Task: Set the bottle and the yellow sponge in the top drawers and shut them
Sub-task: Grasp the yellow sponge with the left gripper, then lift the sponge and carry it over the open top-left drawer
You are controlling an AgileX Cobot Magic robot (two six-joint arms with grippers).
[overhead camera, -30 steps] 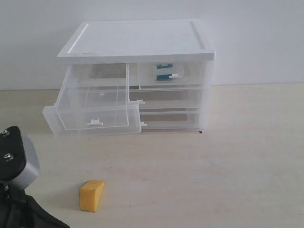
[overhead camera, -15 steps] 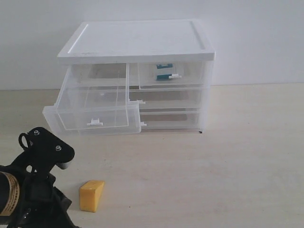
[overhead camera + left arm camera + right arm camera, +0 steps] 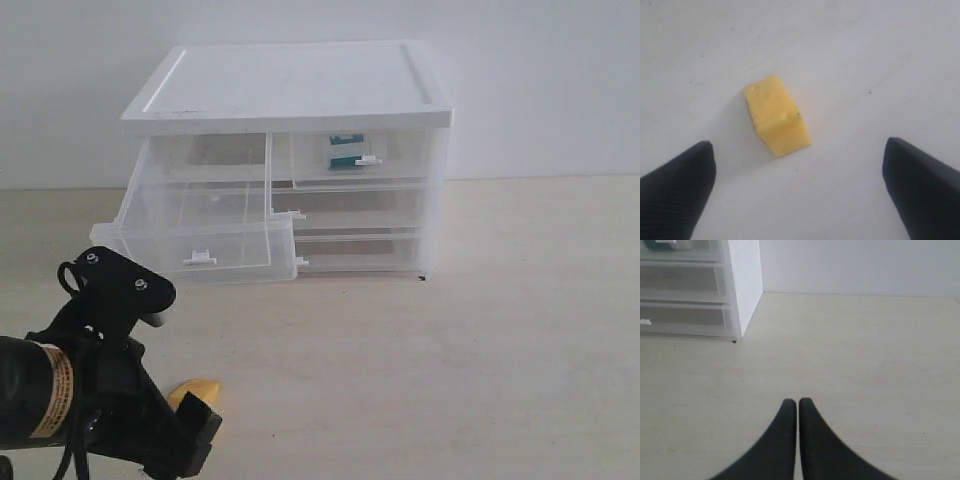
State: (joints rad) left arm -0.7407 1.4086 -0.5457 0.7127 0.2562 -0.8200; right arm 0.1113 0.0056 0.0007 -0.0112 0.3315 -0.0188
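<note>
The yellow sponge point(image 3: 776, 116) lies on the table, a little ahead of my left gripper point(image 3: 797, 145), which hangs above it open, with its fingers point(image 3: 677, 185) wide apart. In the exterior view the left arm point(image 3: 100, 390) covers most of the sponge point(image 3: 201, 387). The left top drawer point(image 3: 200, 240) is pulled far out and sags, with nothing in it. The right top drawer point(image 3: 365, 160) is shut, with the bottle point(image 3: 345, 152) inside. My right gripper point(image 3: 798, 402) is shut on nothing above bare table, to the right of the cabinet.
The white-topped cabinet point(image 3: 290, 85) stands at the back against a white wall. Its two full-width lower drawers point(image 3: 360, 225) are shut. The cabinet's right side point(image 3: 747, 280) shows in the right wrist view. Light wooden table point(image 3: 480, 350) stretches to the right.
My left arm has come up from the lower left corner and moved right over the sponge, now covering most of it. The drawers and bottle have not moved.
</note>
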